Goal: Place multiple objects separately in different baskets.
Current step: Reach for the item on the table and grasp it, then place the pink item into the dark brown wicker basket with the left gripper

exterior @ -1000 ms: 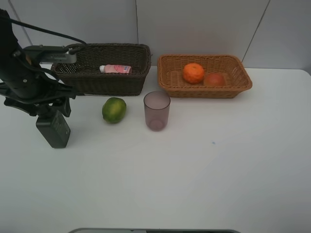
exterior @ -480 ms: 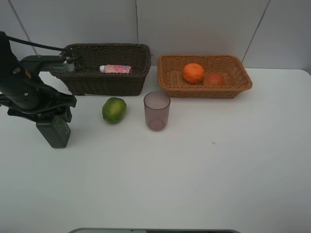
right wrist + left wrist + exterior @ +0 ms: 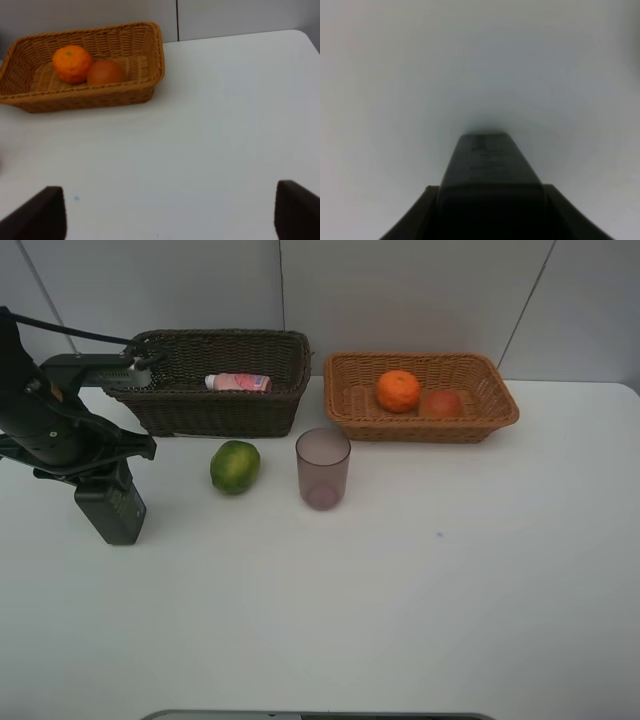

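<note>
The left end effector [image 3: 100, 483] clamps the dark green plastic pump bottle [image 3: 114, 514], likely bound for the nearby dark brown wicker basket [image 3: 220, 410].

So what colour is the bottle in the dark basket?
Pink bottle, white cap; best in exterior high view.

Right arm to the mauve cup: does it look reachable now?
Probably yes. The right gripper is open and empty, and the mauve cup stands alone, apart from the green fruit and tan basket. The left gripper, holding the pump bottle, is well aside.
</note>
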Controlling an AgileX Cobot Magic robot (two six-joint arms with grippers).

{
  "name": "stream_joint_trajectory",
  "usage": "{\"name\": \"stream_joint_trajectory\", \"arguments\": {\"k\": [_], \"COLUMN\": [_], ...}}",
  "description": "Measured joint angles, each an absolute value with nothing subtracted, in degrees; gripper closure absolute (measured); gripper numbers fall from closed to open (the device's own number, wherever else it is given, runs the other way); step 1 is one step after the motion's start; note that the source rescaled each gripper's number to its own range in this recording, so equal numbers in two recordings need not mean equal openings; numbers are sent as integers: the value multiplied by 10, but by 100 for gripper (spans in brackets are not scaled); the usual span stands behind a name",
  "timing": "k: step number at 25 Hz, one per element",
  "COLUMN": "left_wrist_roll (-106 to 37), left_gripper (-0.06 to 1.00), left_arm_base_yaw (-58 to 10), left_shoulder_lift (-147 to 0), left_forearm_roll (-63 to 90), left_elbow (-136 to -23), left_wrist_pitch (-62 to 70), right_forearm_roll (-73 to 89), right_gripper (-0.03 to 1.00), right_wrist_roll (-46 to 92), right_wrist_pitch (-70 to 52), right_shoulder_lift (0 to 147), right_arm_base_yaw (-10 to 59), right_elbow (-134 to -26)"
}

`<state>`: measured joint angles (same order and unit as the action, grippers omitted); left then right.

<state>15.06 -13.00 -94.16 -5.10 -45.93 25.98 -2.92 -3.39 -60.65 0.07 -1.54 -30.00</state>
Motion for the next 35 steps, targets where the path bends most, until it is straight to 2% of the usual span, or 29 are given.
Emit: {"name": "stream_joint_trajectory", "arguments": {"k": [26, 31, 35], "left_wrist_roll": [151, 151, 151], "left_gripper": [47, 47, 47], "left_arm_base_yaw": [-130, -130, -130], "left_shoulder_lift": [-942, -928, -904], "left_forearm_roll": [-49, -33, -27], "left_elbow": [-459, -506, -594], "left_wrist_pitch": [247, 304, 368], "right_forearm_roll": [-29, -29, -29], "right_gripper": [16, 16, 16], "right_wrist_roll": [-34, -34, -34], "right_wrist_pitch": [-607, -607, -607], "right_shoulder_lift": [1, 1, 1], "right_arm_base_yaw": [-15, -15, -15], "right_elbow": [-300, -300, -300]}}
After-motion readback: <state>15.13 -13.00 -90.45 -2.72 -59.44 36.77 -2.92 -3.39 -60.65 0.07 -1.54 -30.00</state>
